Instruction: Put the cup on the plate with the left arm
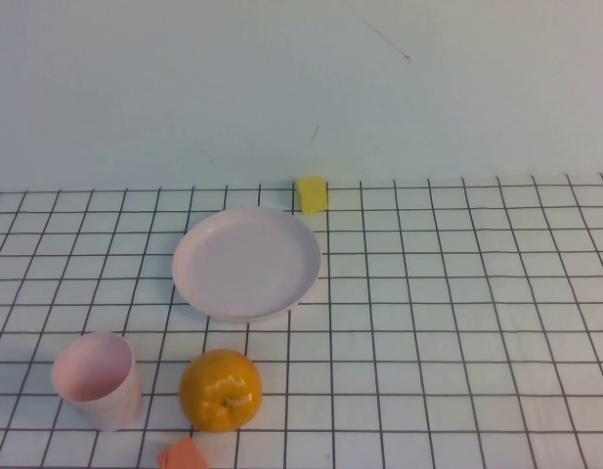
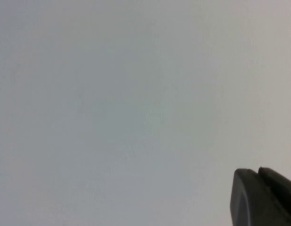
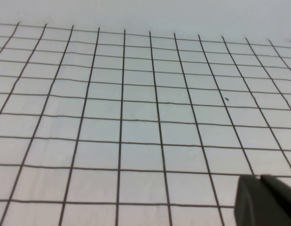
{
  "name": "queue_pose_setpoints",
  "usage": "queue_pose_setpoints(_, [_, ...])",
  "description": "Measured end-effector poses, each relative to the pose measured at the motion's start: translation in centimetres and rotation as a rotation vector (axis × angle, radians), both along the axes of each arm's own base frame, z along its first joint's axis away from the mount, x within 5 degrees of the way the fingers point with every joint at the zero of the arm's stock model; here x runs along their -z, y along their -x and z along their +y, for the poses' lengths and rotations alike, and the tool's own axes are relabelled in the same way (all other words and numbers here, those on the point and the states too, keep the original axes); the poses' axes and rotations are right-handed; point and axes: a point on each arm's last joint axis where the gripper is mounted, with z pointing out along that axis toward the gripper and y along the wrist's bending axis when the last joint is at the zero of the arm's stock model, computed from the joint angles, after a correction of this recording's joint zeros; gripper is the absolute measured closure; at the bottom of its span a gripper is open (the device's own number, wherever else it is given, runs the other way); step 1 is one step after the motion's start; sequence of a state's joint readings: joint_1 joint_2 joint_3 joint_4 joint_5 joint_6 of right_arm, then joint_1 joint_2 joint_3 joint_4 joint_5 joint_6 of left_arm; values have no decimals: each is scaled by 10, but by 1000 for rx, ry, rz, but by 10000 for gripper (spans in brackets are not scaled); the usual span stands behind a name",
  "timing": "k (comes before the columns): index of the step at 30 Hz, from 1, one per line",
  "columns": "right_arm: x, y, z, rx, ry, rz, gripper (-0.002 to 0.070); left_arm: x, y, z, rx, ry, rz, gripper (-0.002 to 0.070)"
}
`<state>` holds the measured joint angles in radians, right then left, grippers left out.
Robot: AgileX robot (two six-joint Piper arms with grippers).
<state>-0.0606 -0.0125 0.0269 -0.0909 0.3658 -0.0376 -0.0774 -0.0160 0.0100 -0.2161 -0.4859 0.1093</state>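
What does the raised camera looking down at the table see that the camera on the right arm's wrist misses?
Only the high view shows the objects: the small pale pink tumbler cup, upright beside a round orange fruit, the wide shallow pale pink plate behind them, a yellow block and an orange block. Neither arm appears there.

Only the right wrist view shows a dark corner of the right gripper.

Both show the white cloth with black grid lines. The left gripper shows only in its own wrist view, against a plain pale surface.

Bare robot test bench or lab setup, white tabletop [image 1: 457, 322] ruled with a black grid, plain pale wall [image 1: 184, 88] behind, a few staged props only, pink plate [image 1: 246, 263], pink cup [image 1: 98, 379], orange fruit [image 1: 220, 390], small yellow block [image 1: 312, 194]
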Motion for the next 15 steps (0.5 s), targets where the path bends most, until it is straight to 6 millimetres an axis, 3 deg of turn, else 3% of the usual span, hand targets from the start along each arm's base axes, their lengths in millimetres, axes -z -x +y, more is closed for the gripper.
queue_pose_setpoints(4, [0,0,0,0,0,0,678,-35,8,-1,35,18,22,677])
queue_pose_setpoints(9, [0,0,0,0,0,0,678,-92,34,-10,141,-29,147,677])
queue_pose_setpoints(12, [0,0,0,0,0,0,678,-110,41,-13,168,-85,251,677])
queue_pose_setpoints(15, [0,0,0,0,0,0,678,-112,37,-14,170,-110,317,677])
